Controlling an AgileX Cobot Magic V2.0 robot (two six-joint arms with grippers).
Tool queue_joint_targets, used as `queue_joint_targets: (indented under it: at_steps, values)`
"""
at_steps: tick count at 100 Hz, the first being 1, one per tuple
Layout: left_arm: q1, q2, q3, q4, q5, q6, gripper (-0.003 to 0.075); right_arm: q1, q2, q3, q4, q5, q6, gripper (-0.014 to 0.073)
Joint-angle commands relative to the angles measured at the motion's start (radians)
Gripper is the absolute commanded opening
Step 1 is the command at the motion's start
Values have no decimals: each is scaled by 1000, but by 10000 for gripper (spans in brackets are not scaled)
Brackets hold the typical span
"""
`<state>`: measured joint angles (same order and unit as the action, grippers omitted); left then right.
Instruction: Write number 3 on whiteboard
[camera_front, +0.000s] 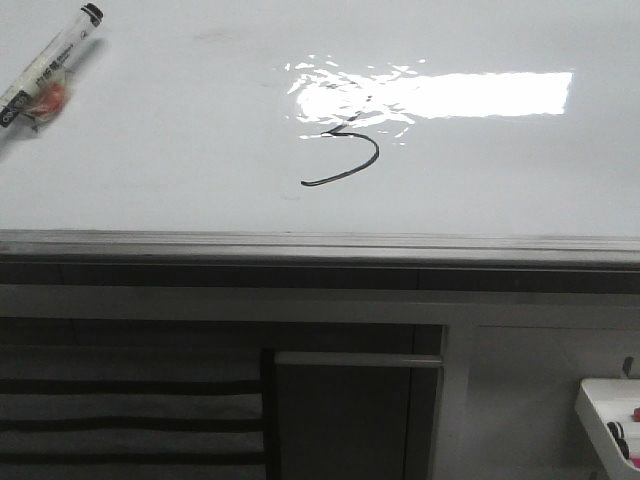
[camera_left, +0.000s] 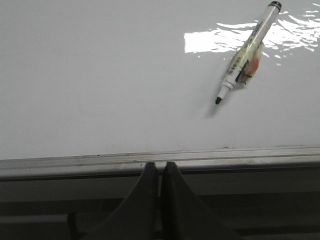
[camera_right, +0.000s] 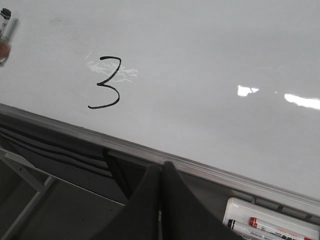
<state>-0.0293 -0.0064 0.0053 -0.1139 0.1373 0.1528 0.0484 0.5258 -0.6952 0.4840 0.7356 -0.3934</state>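
Showing the number 3 (camera_right: 106, 82) already drawn near the whiteboard (camera_front: 150, 130) front rail (top washed by glare). Lying uncapped on the board, well apart: marker (camera_left: 247, 52). Hanging back off the board with fingers pressed together, holding nothing: left tool (camera_left: 160, 172) and right tool (camera_right: 161, 172); looking finished.

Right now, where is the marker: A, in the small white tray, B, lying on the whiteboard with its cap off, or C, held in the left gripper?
B: the marker lies loose on the whiteboard, bare tip exposed, and the left gripper is shut on nothing.
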Motion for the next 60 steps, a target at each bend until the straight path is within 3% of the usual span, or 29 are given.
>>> queue_joint_targets:
  at_steps: [1,60]
  values:
    - [-24,-31,0,54,-137,-25,-19,-6,2,-23,25,-58,-1,-78]
    - [-26,-31,2,61,-157,-25,-19,-6,2,-23,25,-56,-1,-78]
